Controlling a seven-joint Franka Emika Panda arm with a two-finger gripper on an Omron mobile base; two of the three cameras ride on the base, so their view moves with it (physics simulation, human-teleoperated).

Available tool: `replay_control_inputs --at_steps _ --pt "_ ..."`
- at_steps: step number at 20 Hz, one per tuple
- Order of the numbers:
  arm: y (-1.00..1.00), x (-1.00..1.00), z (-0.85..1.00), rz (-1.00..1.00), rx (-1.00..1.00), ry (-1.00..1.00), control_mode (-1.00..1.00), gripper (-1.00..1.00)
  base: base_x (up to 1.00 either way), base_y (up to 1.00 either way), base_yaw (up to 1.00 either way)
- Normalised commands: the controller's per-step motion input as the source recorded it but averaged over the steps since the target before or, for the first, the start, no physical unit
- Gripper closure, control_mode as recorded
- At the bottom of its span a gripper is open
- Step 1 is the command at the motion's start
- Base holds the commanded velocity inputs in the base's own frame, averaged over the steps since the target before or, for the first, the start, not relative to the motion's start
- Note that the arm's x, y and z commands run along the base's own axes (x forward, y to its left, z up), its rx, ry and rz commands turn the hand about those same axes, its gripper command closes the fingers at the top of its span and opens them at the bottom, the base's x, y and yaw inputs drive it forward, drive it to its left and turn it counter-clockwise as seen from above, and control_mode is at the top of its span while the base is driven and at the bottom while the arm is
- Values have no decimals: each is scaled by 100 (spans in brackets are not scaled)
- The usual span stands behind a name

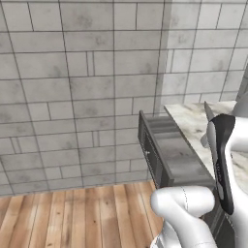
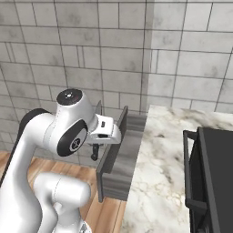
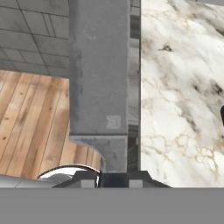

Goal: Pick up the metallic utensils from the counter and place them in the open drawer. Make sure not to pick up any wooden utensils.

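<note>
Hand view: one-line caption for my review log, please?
Gripper holds a grey knife blade over the open drawer, beside the marble counter.

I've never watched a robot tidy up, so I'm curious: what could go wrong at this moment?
1. The gripper holds the knife by its narrow end only, so the long blade might swivel or slip out.
2. The hand hangs above the open drawer. Letting go now would likely drop the knife into the drawer or onto its edge.
3. On the way in, the blade could knock the drawer's front panel.
</note>
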Motion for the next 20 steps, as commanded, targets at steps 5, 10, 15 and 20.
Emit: replay_control_inputs --at_steps 5,10,15,20 --pt "17 55 0 0 -5 14 -100 100 0 0 0" --pt "-2 100 -15 6 0 41 -100 100 0 0 0" --pt "-8 100 -28 6 4 42 -100 100 0 0 0" --pt "0 78 -36 0 6 14 -100 100 0 0 0"
